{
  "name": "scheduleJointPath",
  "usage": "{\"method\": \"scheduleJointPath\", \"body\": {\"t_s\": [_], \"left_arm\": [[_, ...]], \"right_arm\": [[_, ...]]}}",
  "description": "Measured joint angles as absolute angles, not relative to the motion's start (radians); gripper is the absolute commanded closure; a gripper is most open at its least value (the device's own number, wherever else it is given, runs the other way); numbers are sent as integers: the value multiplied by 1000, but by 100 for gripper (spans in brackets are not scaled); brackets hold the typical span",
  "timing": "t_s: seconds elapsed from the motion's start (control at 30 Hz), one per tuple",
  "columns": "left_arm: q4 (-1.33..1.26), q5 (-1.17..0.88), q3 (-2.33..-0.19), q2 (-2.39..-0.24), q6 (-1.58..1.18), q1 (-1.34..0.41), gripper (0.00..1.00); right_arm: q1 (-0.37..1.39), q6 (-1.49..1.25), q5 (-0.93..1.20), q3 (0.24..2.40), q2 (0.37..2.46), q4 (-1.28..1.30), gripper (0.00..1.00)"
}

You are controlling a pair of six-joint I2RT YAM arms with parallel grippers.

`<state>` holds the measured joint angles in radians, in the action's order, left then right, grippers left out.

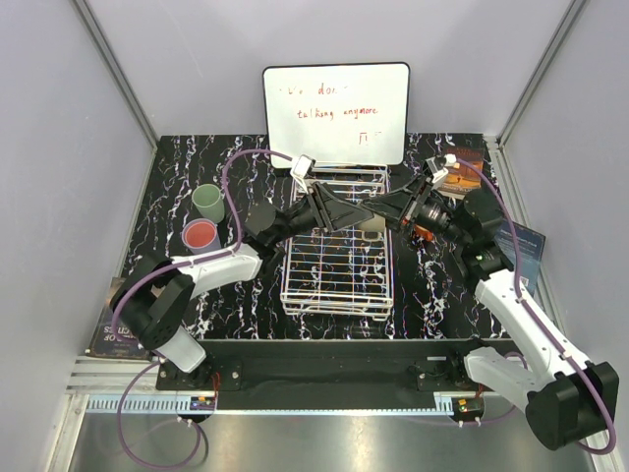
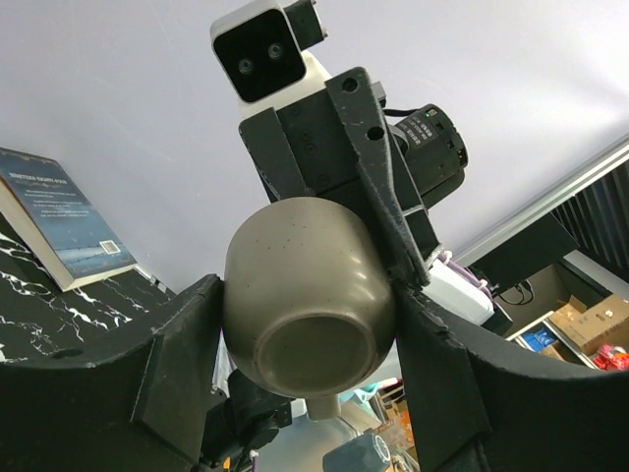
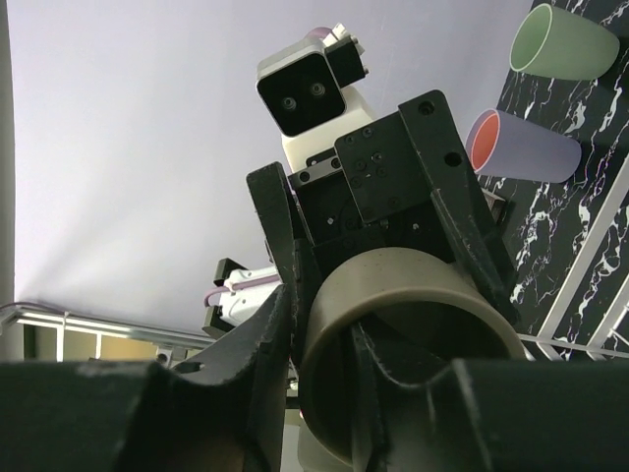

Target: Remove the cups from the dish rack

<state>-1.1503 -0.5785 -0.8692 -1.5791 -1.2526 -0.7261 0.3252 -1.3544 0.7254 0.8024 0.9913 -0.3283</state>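
Your left end effector [image 2: 307, 305] is clenched on the beige-grey cup [image 3: 413, 295], 1 finger on each side of its body, holding it on its side in the air above the far half of the dish rack [image 1: 334, 285]. The cup's base faces the left wrist camera and its open mouth faces the right. Your right end effector [image 3: 319, 349] is at that mouth, with 1 finger inside the rim and 1 outside along the wall. The fingers straddle the wall closely, but I cannot tell whether they have pinched it. This looks like a handover in mid-air: the cup is out of the rack but not set down. For the next move, make sure the right pinch is firm on the rim before you release the left. A thin rim grip on a smooth mug may slip or twist, and a drop would put the cup back in the wires. Then draw the 2 arms apart along the cup's axis so neither finger drags it. Beyond the arms, a pale green cup [image 1: 207, 203] and a lavender cup [image 1: 200, 236] stand just beside each other on the table [image 1: 432, 285], left of the rack. A whiteboard [image 1: 336, 110] leans behind the rack, and a book [image 1: 521, 251] lies at the right edge, near the right arm's likely path.
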Motion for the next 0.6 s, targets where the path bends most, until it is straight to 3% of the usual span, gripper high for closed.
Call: {"method": "scheduleJointPath", "body": {"t_s": [0.1,0.13,0.2,0.27,0.3,0.37,0.4,0.5,0.53,0.6], "left_arm": [[-1158,-579,-869,-1579,-1253,-727,100],[-1162,-579,-869,-1579,-1252,-726,100],[-1169,-581,-869,-1579,-1250,-726,100],[-1169,-580,-869,-1579,-1249,-723,93],[-1167,-580,-869,-1579,-1249,-722,79],[-1164,-591,-869,-1580,-1250,-720,61],[-1163,-597,-869,-1581,-1251,-719,45],[-1173,-620,-870,-1592,-1271,-715,27],[-1175,-633,-870,-1596,-1280,-714,1],[-1163,-658,-873,-1603,-1295,-707,1]], "right_arm": [[326,-1355,725,802,991,-329,83],[327,-1358,724,802,991,-328,96],[327,-1360,725,802,991,-326,100],[327,-1349,719,802,988,-319,100],[327,-1346,719,802,987,-315,100],[327,-1338,716,802,981,-297,100],[327,-1330,715,803,975,-282,100],[330,-1289,697,818,948,-197,100],[332,-1274,690,828,941,-158,100],[336,-1231,680,851,934,-103,100]]}}
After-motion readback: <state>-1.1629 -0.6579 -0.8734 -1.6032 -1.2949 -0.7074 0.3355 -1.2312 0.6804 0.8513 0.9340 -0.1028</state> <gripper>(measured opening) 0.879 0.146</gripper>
